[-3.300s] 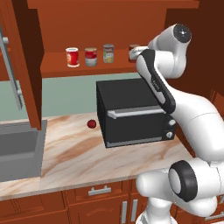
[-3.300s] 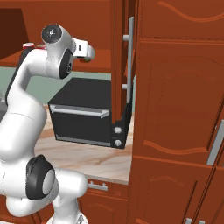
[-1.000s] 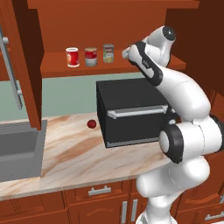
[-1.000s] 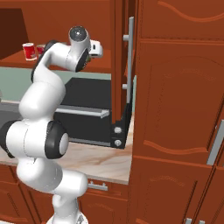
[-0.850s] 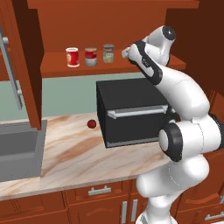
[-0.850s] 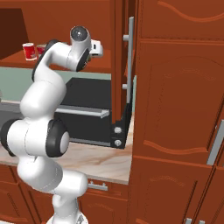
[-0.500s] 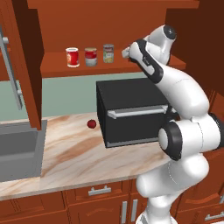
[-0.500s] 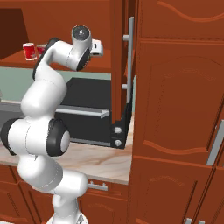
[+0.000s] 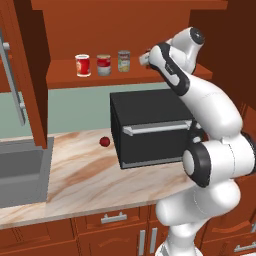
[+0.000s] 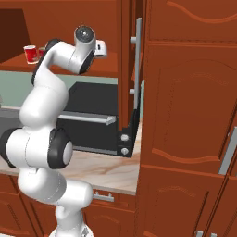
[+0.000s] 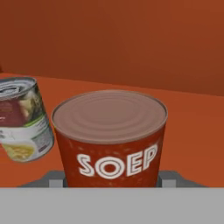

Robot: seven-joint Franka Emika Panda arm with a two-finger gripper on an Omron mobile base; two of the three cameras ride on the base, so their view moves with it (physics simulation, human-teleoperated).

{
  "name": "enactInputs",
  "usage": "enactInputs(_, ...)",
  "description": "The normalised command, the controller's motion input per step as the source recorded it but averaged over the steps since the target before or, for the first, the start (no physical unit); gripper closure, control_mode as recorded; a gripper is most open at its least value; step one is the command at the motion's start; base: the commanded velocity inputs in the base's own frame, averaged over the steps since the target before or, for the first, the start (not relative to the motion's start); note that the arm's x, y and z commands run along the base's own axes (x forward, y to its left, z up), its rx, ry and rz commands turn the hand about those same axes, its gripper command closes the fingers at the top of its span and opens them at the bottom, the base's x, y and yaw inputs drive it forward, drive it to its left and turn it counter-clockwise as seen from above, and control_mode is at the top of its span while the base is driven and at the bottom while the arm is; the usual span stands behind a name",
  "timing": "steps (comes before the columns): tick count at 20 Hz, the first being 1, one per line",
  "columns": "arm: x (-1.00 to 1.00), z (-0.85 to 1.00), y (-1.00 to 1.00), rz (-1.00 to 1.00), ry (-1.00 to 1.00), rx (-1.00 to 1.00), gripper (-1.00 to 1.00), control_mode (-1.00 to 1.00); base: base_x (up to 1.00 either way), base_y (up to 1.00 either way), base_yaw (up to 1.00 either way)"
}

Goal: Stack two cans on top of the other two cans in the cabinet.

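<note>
Simulated kitchen, seen from behind a white robot arm. Reaches up from the lower right of the left base view to the shelf of the reddish-brown cabinet (image 9: pixel 60 75) near the top of the frame, with the gripper (image 9: pixel 144 58) at the shelf's right part.

In the hand view, centre frame: a dark red-brown can marked SOEP (image 11: pixel 109 135), upright just off the shelf, flat ribbed top showing. Sits between the two fingertips (image 11: pixel 54 178) at the bottom of that view, one against each side of its base – jaws closed onto the can, no gap visible.

At the left edge of the hand view, just beside the SOEP can but apart from it: a pale can (image 11: pixel 22 118) with a silver top.

In the left base view, upper middle, three cans in a row on the shelf, left to right – red can with white bands (image 9: pixel 82 65), red-and-silver can (image 9: pixel 103 65), then the pale one, nearest the gripper.

Below the shelf: a black box-shaped appliance (image 9: pixel 150 125) on a marbled counter (image 9: pixel 75 175), a small red ball (image 9: pixel 104 141) just left of it.
</note>
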Motion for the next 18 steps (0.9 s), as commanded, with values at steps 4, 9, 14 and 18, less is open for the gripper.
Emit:
enactInputs(4,-0.24,0.33,0.21,0.00,-0.09,0.01,1.00,-1.00,0.00,0.00,0.00)
enactInputs(9,-0.22,0.30,0.08,0.00,-0.10,0.11,1.00,-1.00,0.00,0.00,0.00)
enactInputs(14,-0.12,0.28,0.13,0.00,-0.12,0.17,1.00,-1.00,0.00,0.00,0.00)
enactInputs(18,-0.02,0.21,0.16,0.03,-0.05,0.05,1.00,-1.00,0.00,0.00,0.00)
